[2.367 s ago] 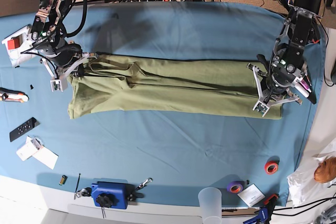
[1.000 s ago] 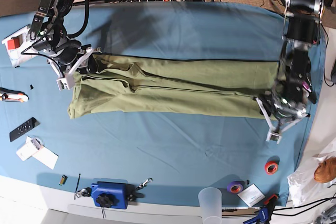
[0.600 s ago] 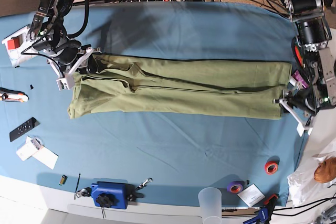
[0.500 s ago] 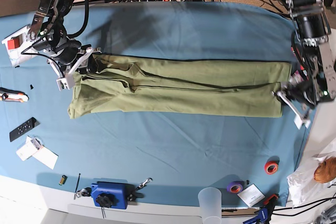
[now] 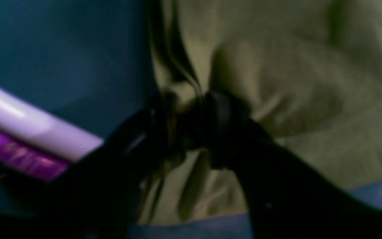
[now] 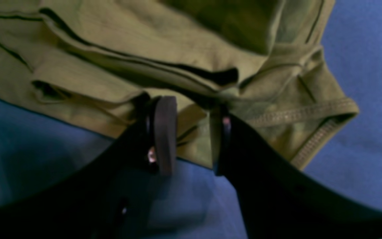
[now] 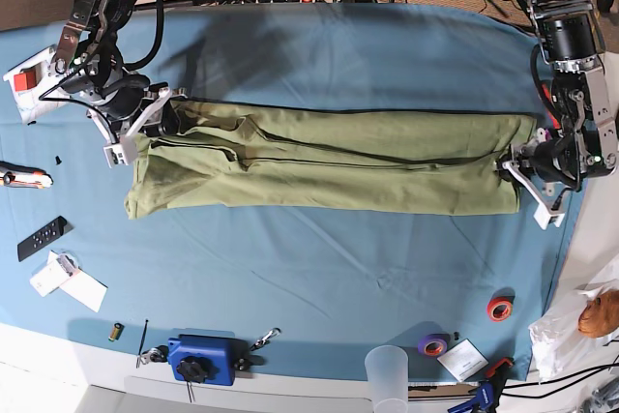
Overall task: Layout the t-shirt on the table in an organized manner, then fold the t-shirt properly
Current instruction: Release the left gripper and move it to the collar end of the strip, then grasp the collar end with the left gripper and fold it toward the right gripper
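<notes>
Both our jaw pairs are part open over the olive-green cotton t-shirt [image 7: 319,162], folded into a long band across the teal-blue cloth-covered table [image 7: 319,268].

Our right gripper [image 6: 187,132] hovers over the sleeve-side edge; our left gripper [image 5: 191,129] is closing on the opposite end, just beside purple tubes [image 5: 28,139].
</notes>
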### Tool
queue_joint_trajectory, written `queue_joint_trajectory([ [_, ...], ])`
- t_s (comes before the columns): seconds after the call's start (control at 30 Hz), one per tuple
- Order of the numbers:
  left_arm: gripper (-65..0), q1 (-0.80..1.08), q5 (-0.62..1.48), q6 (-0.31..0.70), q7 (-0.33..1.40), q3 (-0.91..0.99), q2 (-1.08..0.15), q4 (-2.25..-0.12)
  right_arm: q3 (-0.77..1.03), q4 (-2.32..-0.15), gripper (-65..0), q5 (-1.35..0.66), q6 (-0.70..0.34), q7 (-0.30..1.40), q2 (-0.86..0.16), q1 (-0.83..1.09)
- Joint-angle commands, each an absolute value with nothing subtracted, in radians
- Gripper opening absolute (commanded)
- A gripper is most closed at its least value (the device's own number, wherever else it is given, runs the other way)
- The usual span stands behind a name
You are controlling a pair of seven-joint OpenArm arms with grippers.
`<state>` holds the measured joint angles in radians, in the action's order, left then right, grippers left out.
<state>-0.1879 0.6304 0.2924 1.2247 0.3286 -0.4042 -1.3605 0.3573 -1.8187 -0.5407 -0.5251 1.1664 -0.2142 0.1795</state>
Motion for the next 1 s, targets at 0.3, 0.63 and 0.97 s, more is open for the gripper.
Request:
queue_joint_trajectory([
  [0.3, -65.0, -0.233, 0.692, 0.342, 1.234, 0.332, -0.422, -1.377, 0.361, -1.837, -47.5, -0.553, -0.531, 1.139, -0.227, 0.168],
  [0.63, -65.0, -0.262, 0.72, 0.342, 1.242, 0.331, -0.471, -1.531, 0.361, -1.837, -47.5, -0.553, -0.531, 1.137, -0.227, 0.168],
  [0.97, -65.0, -0.063, 0.849, 0.432, 1.229, 0.329, -0.421, -1.857, 0.361, -1.837, -47.5, -0.549, -0.531, 1.133, -0.227, 0.168],
])
